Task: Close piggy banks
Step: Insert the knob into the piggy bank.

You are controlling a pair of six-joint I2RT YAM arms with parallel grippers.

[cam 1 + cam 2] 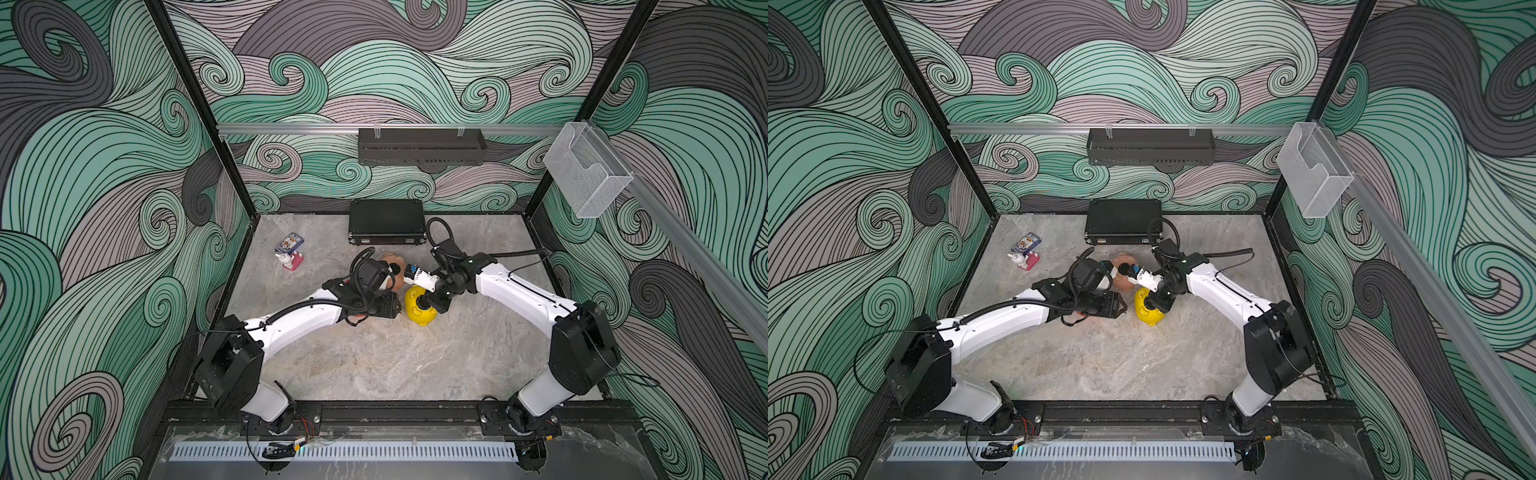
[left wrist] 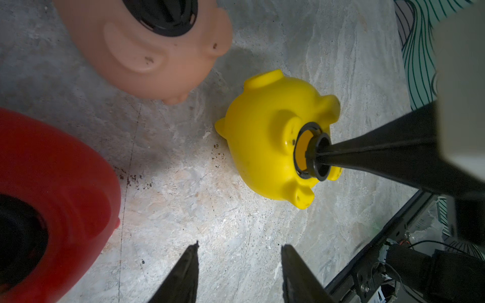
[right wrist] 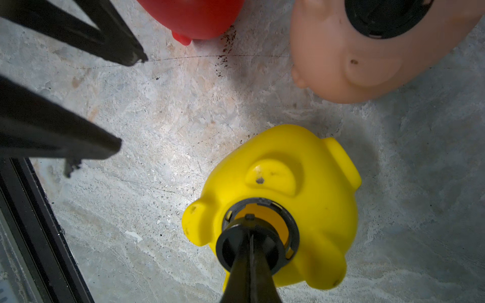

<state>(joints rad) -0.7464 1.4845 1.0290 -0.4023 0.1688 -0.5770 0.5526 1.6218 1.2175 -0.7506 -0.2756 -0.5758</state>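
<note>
My right gripper (image 3: 250, 237), clamped on a black plug (image 3: 228, 251), holds it at the belly hole of the yellow piggy bank (image 3: 320, 210), which lies belly-up near the middle of the bench (image 1: 374, 365). My left gripper (image 2: 240, 246), jaws apart and empty, hovers beside the red piggy bank (image 2: 65, 170). The peach-pink piggy bank (image 2: 147, 60) lies nearer the far edge.

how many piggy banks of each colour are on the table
red piggy bank: 1
yellow piggy bank: 1
peach-pink piggy bank: 1
total: 3
</note>
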